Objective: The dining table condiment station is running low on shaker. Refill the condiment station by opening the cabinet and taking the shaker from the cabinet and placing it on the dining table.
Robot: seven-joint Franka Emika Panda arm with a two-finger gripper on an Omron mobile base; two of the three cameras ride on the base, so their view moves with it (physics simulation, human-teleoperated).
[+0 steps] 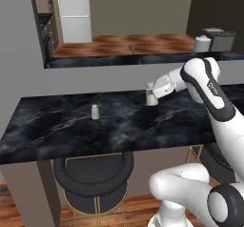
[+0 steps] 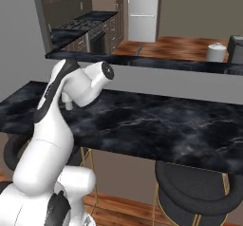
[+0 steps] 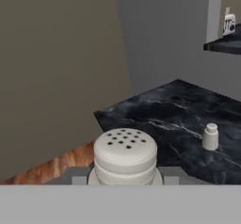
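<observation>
The shaker is held between the fingers of the gripper, which are closed partway round its body, just over the black marble worktop of the dining table, towards its far edge. Whether its base is actually touching the slab can't quite be made out from the left base view (looks like it's about there, though). In the hand view the shaker's rounded, perforated top is seen close up, right in front of the camera. A second small pale shaker is stood upright on the same worktop, well apart from the held one, further along the slab. Round black stools with gold legs are tucked under the near edge. Behind the table, a higher dark counter is seen carrying a white canister.
</observation>
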